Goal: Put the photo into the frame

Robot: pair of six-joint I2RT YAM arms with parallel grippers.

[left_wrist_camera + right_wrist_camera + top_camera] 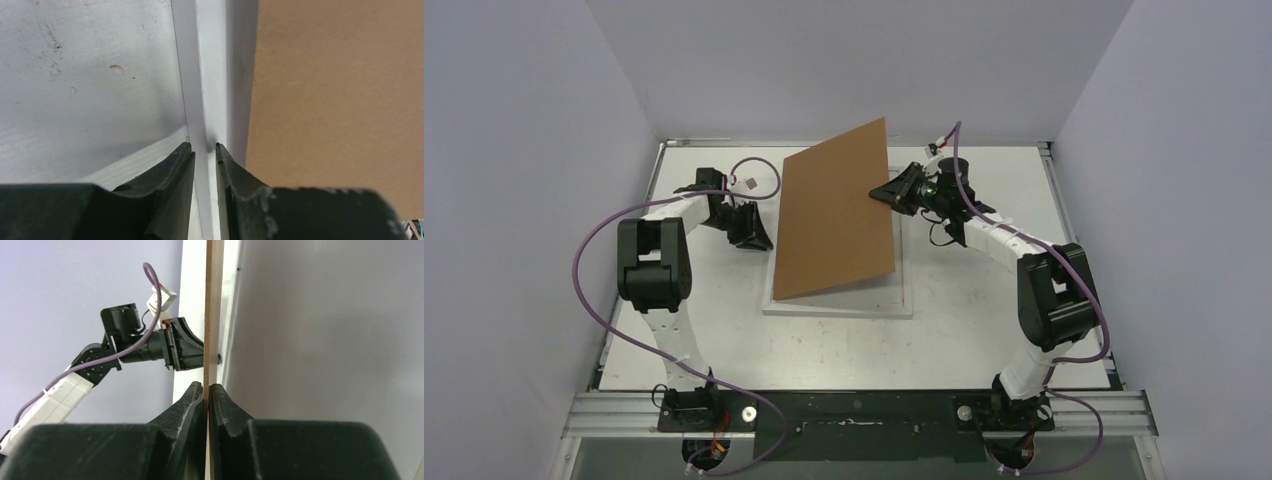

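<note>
The white frame (839, 305) lies flat on the table. Over it a brown backing board (836, 215) stands tilted, its right edge raised and its left edge down by the frame's left rail. My right gripper (879, 190) is shut on the raised right edge; in the right wrist view the thin board edge (214, 300) runs between the closed jaws of the right gripper (206, 386). My left gripper (762, 235) is at the frame's left side; in its own view the left gripper (205, 147) straddles the white frame rail (210, 75), part open, with the brown board (340, 100) beyond. The photo is hidden.
The white table (984, 330) is scuffed and enclosed by pale walls at the back and both sides. The left arm's purple cable (759, 165) loops above its wrist. The left gripper (192, 347) also shows behind the board in the right wrist view.
</note>
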